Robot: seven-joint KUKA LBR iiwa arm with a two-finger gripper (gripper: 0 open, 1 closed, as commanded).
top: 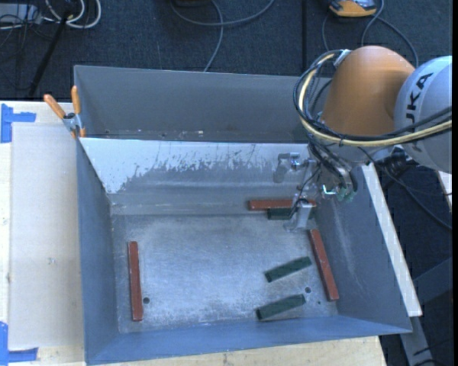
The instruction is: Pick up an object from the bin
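Hanging gripper [299, 218]: low in the grey bin [99, 227], near its far right corner; whether it grips anything cannot be told.
Red-brown bar [269, 203]: by the back wall, right end just beside the gripper, a dark green block [278, 214] against it.
Elsewhere: two green blocks [288, 269] and two red bars [136, 280] lie apart.
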